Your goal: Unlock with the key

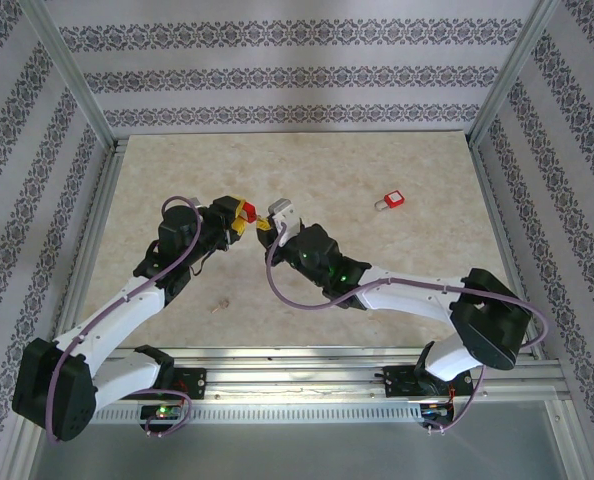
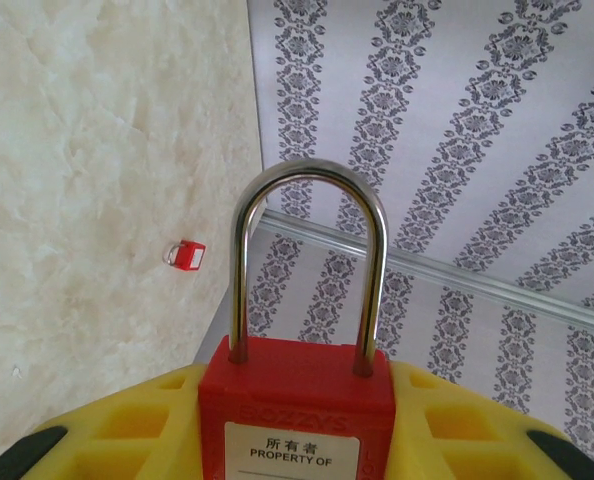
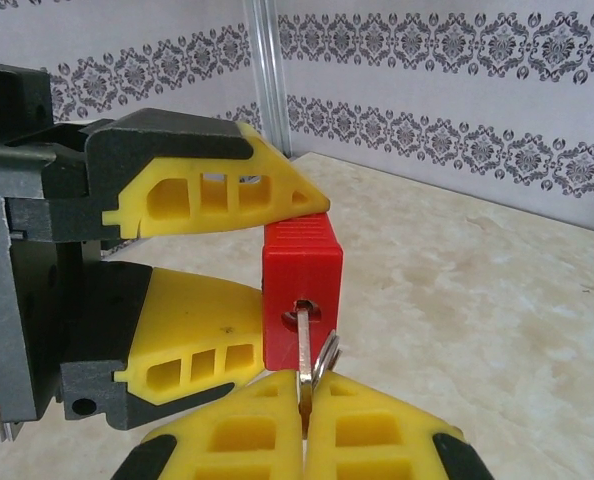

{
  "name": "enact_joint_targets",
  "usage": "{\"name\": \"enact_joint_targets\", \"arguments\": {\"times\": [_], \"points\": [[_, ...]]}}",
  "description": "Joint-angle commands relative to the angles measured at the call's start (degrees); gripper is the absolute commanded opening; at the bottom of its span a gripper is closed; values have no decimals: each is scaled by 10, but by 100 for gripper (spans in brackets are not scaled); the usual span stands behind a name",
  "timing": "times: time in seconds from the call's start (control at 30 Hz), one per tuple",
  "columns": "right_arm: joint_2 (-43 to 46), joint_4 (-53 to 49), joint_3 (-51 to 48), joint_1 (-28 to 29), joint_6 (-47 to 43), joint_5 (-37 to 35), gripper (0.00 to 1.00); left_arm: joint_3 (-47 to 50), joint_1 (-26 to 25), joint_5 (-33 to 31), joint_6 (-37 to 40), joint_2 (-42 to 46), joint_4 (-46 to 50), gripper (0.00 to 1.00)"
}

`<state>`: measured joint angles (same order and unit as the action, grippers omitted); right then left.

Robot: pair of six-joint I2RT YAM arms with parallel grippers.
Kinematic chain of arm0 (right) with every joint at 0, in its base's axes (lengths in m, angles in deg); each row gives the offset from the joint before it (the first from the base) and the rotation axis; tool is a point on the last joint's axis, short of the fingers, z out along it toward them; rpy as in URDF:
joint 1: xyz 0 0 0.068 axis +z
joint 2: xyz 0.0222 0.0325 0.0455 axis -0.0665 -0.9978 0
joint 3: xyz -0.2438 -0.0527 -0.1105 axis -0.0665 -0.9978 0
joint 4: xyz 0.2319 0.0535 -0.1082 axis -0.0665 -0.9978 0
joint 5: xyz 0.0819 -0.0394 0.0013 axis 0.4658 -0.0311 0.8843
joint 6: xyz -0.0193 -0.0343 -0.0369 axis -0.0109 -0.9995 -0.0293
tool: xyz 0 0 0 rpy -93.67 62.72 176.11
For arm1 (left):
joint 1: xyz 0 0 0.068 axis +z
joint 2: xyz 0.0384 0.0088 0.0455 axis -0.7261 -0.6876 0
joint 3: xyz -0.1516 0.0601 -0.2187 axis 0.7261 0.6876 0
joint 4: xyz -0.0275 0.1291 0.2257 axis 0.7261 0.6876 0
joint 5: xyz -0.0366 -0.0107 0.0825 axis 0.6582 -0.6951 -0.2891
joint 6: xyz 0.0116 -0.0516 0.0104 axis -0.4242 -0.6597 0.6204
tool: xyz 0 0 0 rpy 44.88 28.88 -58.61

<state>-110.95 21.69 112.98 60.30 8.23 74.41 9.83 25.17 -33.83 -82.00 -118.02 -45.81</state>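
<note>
Padlock (image 3: 302,262) in left gripper (image 3: 289,262), key (image 3: 304,352) just in front of its keyhole and in right gripper (image 3: 303,425); spare lock (image 1: 393,201) on table (image 1: 386,325), well right.

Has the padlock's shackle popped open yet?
No, both legs of the shackle sit down inside the body of the red padlock.

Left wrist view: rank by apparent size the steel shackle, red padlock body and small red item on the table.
Largest, about alike: red plastic padlock body (cropped by the frame) and curved steel shackle.
Smallest: small red item, but far off, so true size unsure.
</note>
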Motion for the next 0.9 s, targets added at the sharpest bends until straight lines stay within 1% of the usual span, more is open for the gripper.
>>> {"name": "enact_joint_targets", "arguments": {"times": [0.0,0.17,0.4,0.5,0.63,0.77,0.87], "points": [[-16,12,24,5,0,13,0,-25,-23,17,15,2,-19,0],[-26,12,29,-7,11,29,0,-29,-39,24,29,-10,-31,0],[-33,12,33,-18,23,53,0,-18,-64,29,28,-33,-95,0],[-33,15,30,-24,28,59,0,-31,-72,27,52,-29,-80,0],[-39,14,35,-33,34,68,0,-32,-96,27,53,-38,-102,0],[-47,15,45,-36,35,81,0,-51,-131,16,84,-47,-79,0],[-45,17,45,-38,39,78,0,-39,-139,19,79,-61,-121,0]]}}
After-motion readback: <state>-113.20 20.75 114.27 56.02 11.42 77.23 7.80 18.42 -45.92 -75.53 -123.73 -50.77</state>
